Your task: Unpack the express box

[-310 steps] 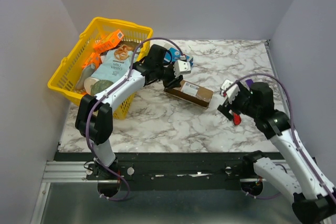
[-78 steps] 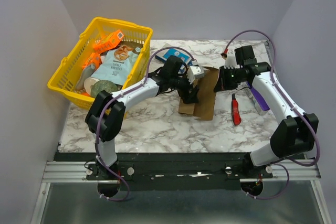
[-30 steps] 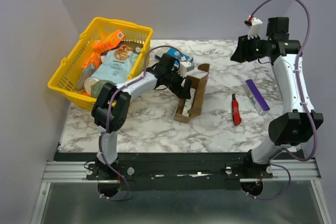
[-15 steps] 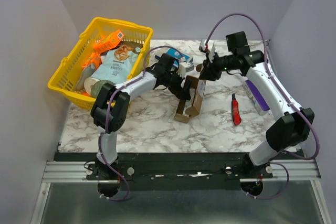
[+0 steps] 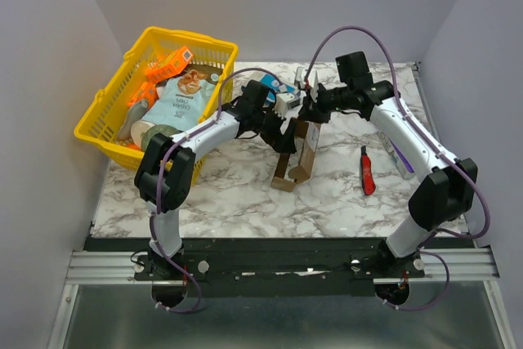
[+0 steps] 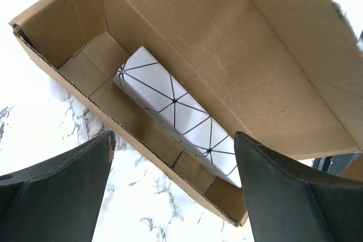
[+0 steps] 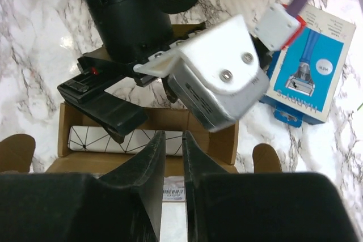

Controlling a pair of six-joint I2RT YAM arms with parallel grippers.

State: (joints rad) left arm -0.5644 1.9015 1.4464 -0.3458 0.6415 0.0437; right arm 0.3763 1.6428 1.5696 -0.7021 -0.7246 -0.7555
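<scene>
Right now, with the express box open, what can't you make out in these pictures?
Patterned white package: left wrist view, lower end hidden behind the left gripper's right-hand finger.
Right gripper: right wrist view, its own fingers hide whether they pinch the box.
Shipping label: right wrist view, only a sliver shows between the fingers.

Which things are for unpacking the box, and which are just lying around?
For the job: the express box, already open; the white patterned package inside it.
Just lying about: the yellow basket of stuff; the blue-and-white box; the red tool.
</scene>
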